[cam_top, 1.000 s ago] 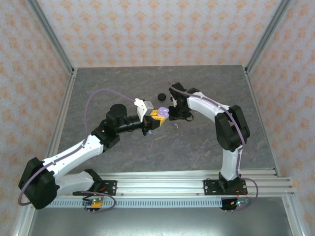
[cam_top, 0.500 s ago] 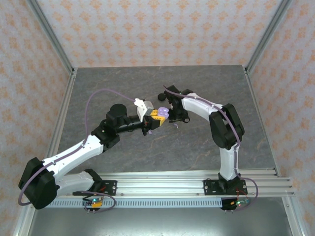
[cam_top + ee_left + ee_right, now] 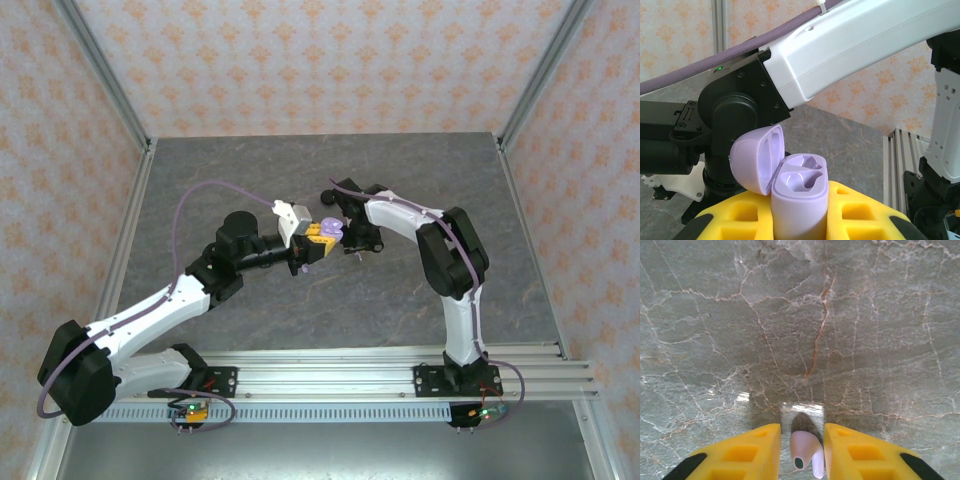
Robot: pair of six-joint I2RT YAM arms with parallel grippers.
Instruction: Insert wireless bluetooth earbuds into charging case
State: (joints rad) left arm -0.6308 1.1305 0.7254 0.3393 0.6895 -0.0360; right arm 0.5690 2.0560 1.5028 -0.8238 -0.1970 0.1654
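Observation:
My left gripper (image 3: 322,237) is shut on the pale lilac charging case (image 3: 331,229) and holds it above the middle of the table. In the left wrist view the case (image 3: 799,200) stands upright between the yellow fingers (image 3: 735,217), its lid hinged open to the left and both sockets bare. My right gripper (image 3: 357,244) points down at the table just right of the case. A pale lilac earbud (image 3: 806,452) lies on the marble between the right gripper's (image 3: 801,447) yellow fingers (image 3: 747,452). The jaws stand open around it, with the stem close to the right finger.
The right arm's white link (image 3: 850,45) and black joint (image 3: 735,115) hang close behind the case. Grey marble tabletop (image 3: 400,290) spreads around both grippers. Aluminium rails (image 3: 330,372) run along the near edge, and patterned walls with metal posts enclose the other sides.
The right arm has swung left toward the left gripper, and its gripper now stands over the earbud on the table. The left arm and the case have not moved.

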